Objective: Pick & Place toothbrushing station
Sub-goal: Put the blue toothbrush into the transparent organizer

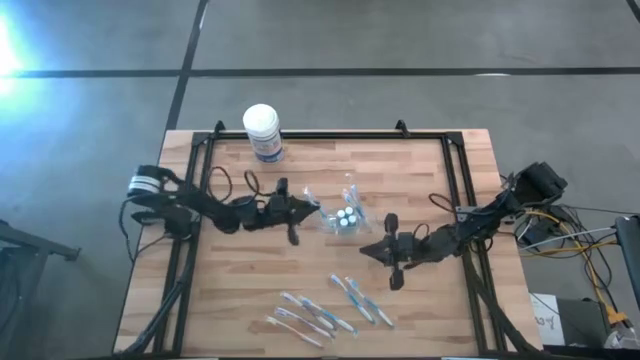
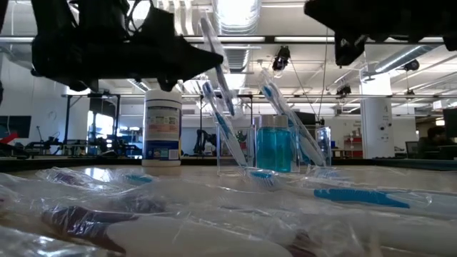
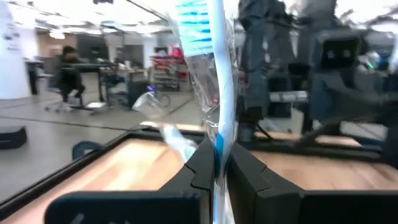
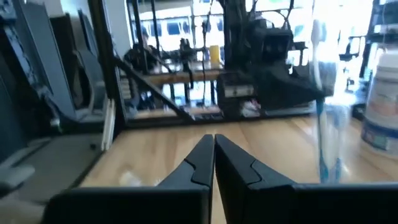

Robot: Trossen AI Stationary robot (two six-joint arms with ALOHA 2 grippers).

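The tabletop is a wooden slab with a black frame running round it. Both dark arms reach in over its middle, the left from the left edge, the right from the right edge.

A white tub with a blue label stands near the far edge, left of centre. Near the middle sits the station, a clear plastic holder with blue-capped items inside; in the low view it holds a blue bottle and several upright brushes.

A loose batch of wrapped toothbrushes lies by the near edge, well apart from the station.

The left end effector hovers just left of the station, and its wrist view shows its fingers clamped on a wrapped toothbrush held upright. The right end effector waits just right of and nearer than the station, its fingers pressed together on nothing.

I judge the step in hand to be loading: the left arm is carrying a brush to the holder. The next move calls for lining the handle over an open slot and lowering it straight. The crinkly wrapper could snag on the brushes already standing there, or nudge the light holder.
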